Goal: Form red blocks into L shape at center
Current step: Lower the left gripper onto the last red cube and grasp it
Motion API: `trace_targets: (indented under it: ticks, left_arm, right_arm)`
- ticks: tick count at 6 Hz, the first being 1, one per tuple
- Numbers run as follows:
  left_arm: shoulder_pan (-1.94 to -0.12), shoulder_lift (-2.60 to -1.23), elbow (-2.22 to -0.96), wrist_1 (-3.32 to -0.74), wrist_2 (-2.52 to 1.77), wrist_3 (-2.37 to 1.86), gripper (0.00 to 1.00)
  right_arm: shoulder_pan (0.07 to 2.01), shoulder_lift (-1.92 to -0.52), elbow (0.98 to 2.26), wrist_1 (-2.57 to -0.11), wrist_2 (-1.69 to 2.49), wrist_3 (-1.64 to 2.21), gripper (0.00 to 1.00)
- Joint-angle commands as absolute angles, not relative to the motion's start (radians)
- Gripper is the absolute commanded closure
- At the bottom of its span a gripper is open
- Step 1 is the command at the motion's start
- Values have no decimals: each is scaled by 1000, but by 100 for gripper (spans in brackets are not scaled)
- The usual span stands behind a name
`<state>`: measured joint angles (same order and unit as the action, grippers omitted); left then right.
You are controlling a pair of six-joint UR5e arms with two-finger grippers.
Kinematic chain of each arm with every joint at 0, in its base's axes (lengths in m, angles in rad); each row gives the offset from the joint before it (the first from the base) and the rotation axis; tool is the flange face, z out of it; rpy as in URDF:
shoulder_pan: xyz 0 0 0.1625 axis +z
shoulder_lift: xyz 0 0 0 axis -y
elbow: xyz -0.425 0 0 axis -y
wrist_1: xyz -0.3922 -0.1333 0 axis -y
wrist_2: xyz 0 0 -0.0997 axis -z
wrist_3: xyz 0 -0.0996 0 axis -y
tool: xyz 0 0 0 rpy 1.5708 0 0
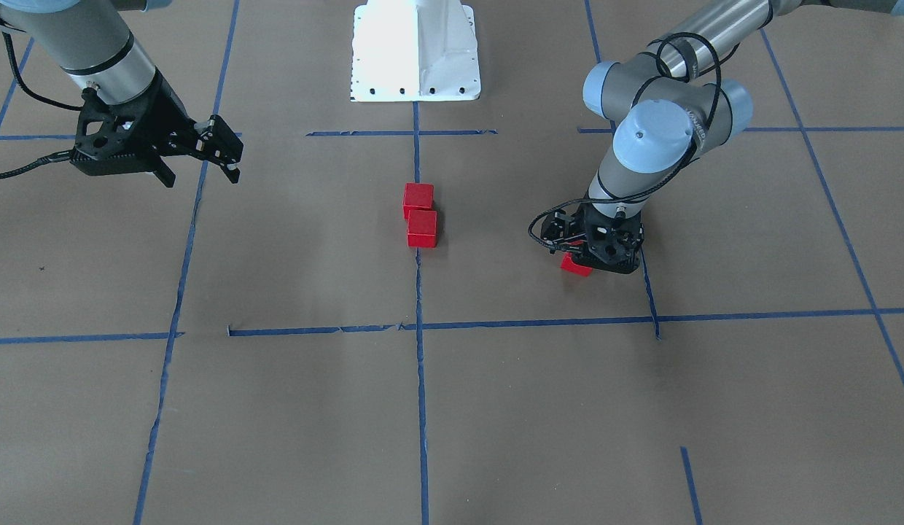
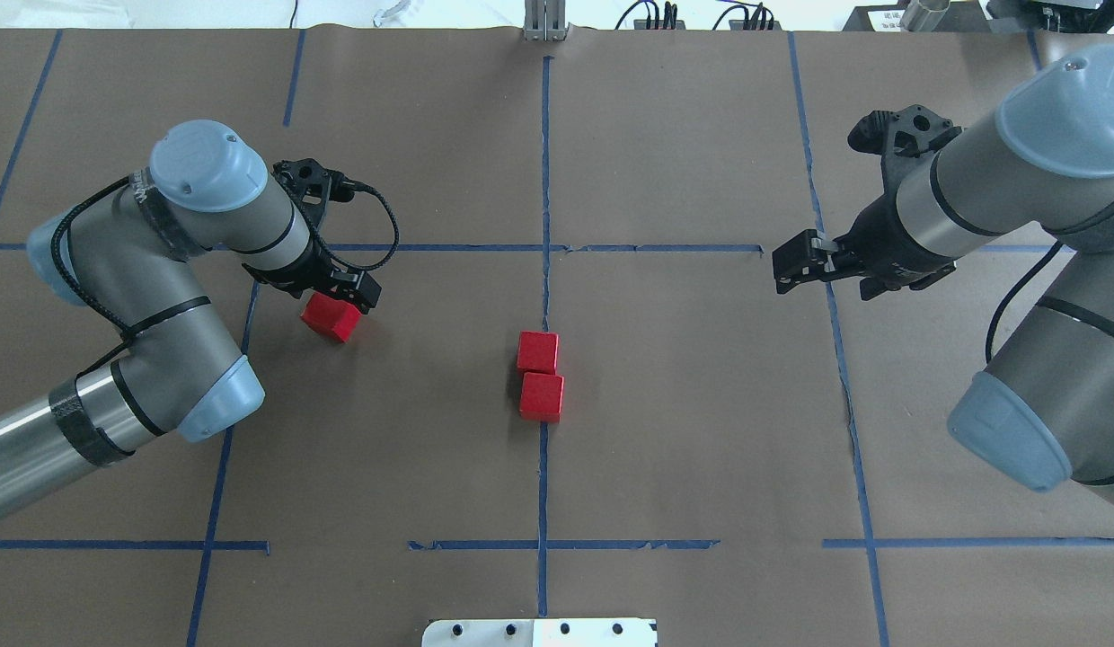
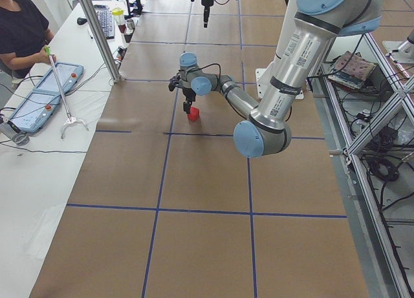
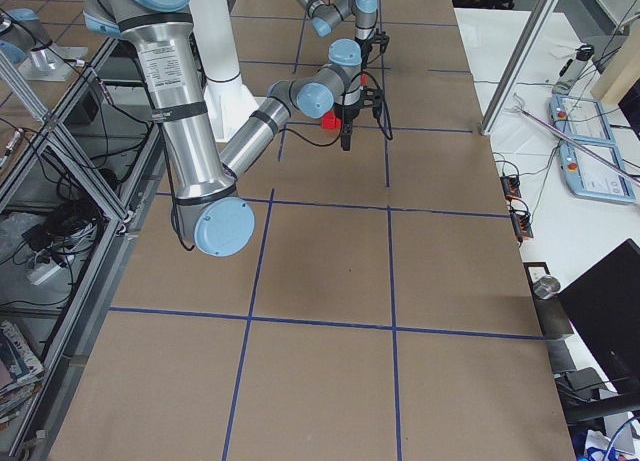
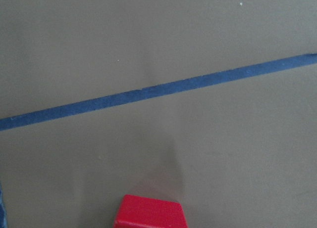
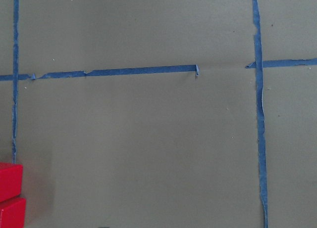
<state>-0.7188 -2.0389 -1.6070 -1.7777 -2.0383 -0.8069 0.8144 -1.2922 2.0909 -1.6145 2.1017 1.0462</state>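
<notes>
Two red blocks [image 2: 539, 352] [image 2: 542, 396] lie touching in a line on the blue tape through the center cell [image 2: 665, 404]; they also show in the front view [image 1: 418, 199] [image 1: 422, 228] and at the right wrist view's lower left [image 6: 10, 181]. The third red block [image 2: 331, 316] sits at the center cell's left edge, turned at an angle, under my left gripper [image 2: 343, 296]. The left gripper's jaws stand at the block, open low over the paper [image 1: 574, 265]. The block fills the bottom of the left wrist view [image 5: 148, 214]. My right gripper [image 2: 798, 262] is open, empty and raised at the right.
Brown paper with blue tape grid lines covers the table. The white robot base [image 1: 415, 51] stands at the near edge behind the center cell. A person [image 3: 19, 33] sits at a side table with tablets, beyond the table's far long edge.
</notes>
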Motion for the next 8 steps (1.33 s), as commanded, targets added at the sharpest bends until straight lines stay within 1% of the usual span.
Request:
trace_targets:
  ticks: [1,2,3,4,5,6,7,8]
  left_arm:
    - [-718,-2034,-1597,-1789,-2039,-805,2]
    - [-715,-2045,-1570,-1790,-2039,-805,5]
    - [-715,-2043,-1566,-1790,-2039,-804,13]
    - [-716,-2045,-1560,-1792,-2039,-805,30]
    - [-715,-2046,-1563,-1792,-2039,-807,79]
    - [-716,-2052,-1572,-1784,-2040,-825,98]
    - [-716,-2065,-1610,-1770,-2039,-994,100]
    - [-715,-2098,-1627,-1769,-2033,-1317,100]
  right_arm:
    - [815,-1293,2091,-1615,2102,1046,0]
    - [821,-1319,2100,-1614,2103,1045,0]
    - [825,-1325,2105,-1614,2103,1045,0]
    - [825,-1324,2105,-1614,2103,1046,0]
    - [825,-1324,2106,-1614,2103,1046,0]
    - [825,-1324,2106,-1614,2102,1046,0]
    - [840,-1325,2118,-1614,2108,1046,0]
    - [844,-1328,2123,-1614,2108,1048,0]
